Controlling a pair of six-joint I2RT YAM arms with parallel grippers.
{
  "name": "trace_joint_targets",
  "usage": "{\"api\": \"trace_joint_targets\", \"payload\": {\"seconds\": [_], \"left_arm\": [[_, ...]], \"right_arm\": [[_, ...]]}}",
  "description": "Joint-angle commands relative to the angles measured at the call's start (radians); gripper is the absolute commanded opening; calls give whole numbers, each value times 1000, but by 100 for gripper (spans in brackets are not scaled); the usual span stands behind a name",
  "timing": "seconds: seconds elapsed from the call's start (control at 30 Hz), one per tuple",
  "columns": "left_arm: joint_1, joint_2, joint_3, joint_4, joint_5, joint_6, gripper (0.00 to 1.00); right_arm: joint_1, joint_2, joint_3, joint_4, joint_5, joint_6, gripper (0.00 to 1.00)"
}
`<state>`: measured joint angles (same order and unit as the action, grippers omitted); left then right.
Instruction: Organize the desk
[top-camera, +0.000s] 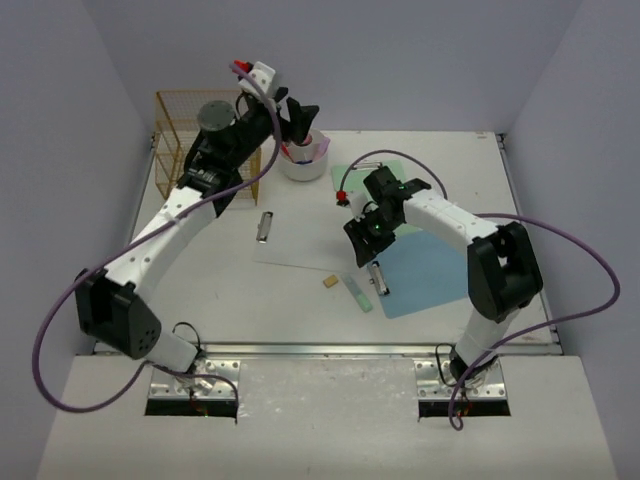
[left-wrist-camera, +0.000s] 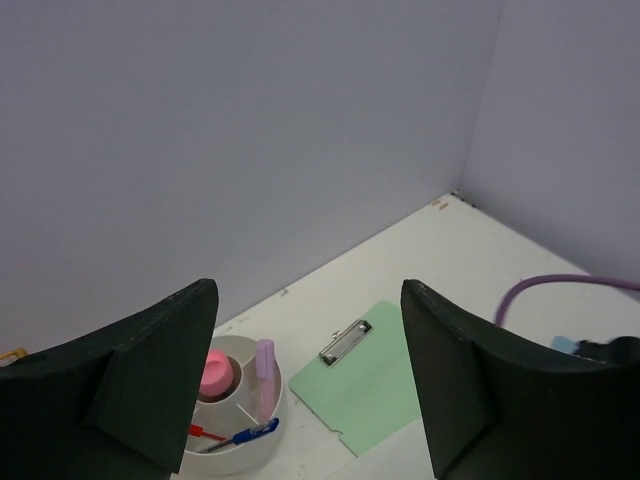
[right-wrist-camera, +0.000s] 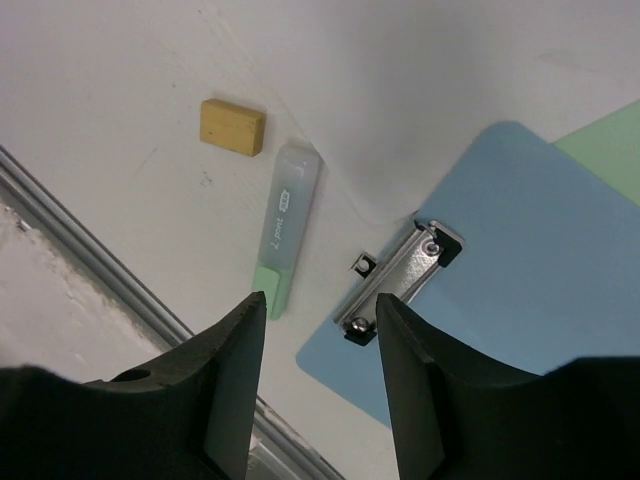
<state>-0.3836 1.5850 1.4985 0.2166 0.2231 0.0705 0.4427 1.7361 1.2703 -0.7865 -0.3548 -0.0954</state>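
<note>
Desk (top-camera: 300, 300) fills the mid of the top view, lavender walls round it, metal rail along its lower edge. L gripper (left-wrist-camera: 308, 300) is up in the upper-left area over a white round organiser cup (left-wrist-camera: 262, 448), jaws wide apart, nothing in them. R gripper (right-wrist-camera: 320, 310) is centre-right, jaws roughly half apart, nothing between them, hovering above the metal clip (right-wrist-camera: 400, 275) of a blue clipboard (right-wrist-camera: 530, 250). Only writing I can spot is print on the barrel of a green-capped highlighter (right-wrist-camera: 285, 235), too blurred to read. No brands legible elsewhere. R wrist cam alone shows that print; it also shows a tan eraser (right-wrist-camera: 232, 126) upper left, just beside the highlighter tip but apart. L wrist cam shows the cup contents: pink item, lilac marker, red and blue pens in separate compartments, and a green clipboard (left-wrist-camera: 375, 385) right of the cup. Top view alone shows a yellow wire basket (top-camera: 175, 130) upper left and a small silver item (top-camera: 264, 227) mid-desk, can't ID.
</note>
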Motion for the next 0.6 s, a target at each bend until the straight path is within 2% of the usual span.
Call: {"api": "trace_joint_targets", "payload": {"seconds": [0.0,0.13,0.23,0.57], "left_arm": [[8,-216,-201,-13,18,-15,72],[9,-401,-392,-14,-25,35,75],[11,-483,-477,-22,-53,38,75],[12,-556,-572,-28,-92,31,76]], "right_arm": [[57,58,-10,41,129,40,47],[127,99,-30,71,142,86,45],[164,121,-42,81,146,150,44],[233,195,-59,139,209,235,41]]}}
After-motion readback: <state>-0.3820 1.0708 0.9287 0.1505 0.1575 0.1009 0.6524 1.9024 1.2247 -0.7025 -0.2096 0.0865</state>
